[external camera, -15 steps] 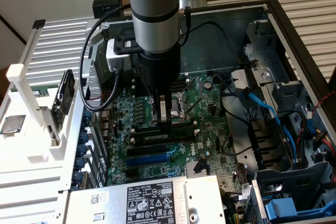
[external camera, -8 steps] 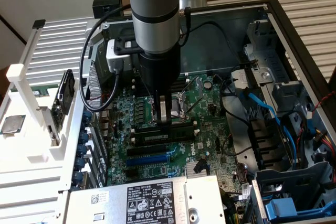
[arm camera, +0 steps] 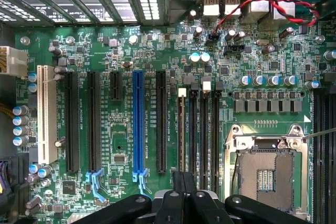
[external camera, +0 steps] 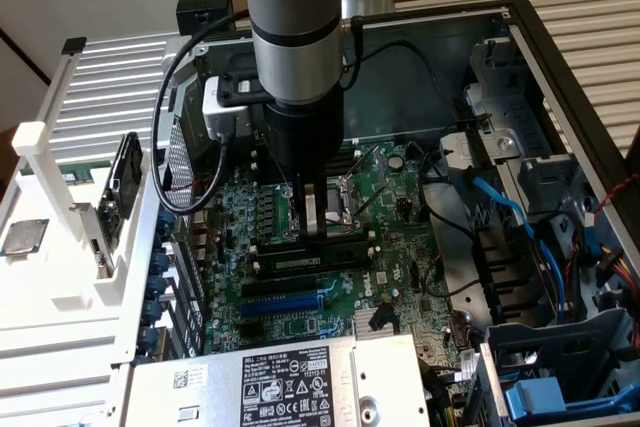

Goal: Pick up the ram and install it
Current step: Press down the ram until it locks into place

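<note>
The ram [external camera: 300, 260] is a thin green stick with a pale label. It stands on edge in one of the long black memory slots [arm camera: 203, 129] of the green motherboard [external camera: 400, 247]. From the wrist camera the ram [arm camera: 181, 129] is a narrow strip in the slot nearest the blue slot. My gripper [external camera: 315, 235] hangs straight down from the arm, and its fingers are shut together. The tips meet the ram's upper edge near its middle. In the wrist view the gripper [arm camera: 184, 182] sits right over that slot's near end. I cannot tell whether the tips pinch the ram or only rest on it.
The CPU socket [arm camera: 266, 174] with its metal frame lies beside the memory slots. A blue slot [arm camera: 138, 124] and black expansion slots lie on the other side. A power supply [external camera: 300, 382] bounds the front. Blue cables [external camera: 500, 207] and drive cages fill the exterior view's right.
</note>
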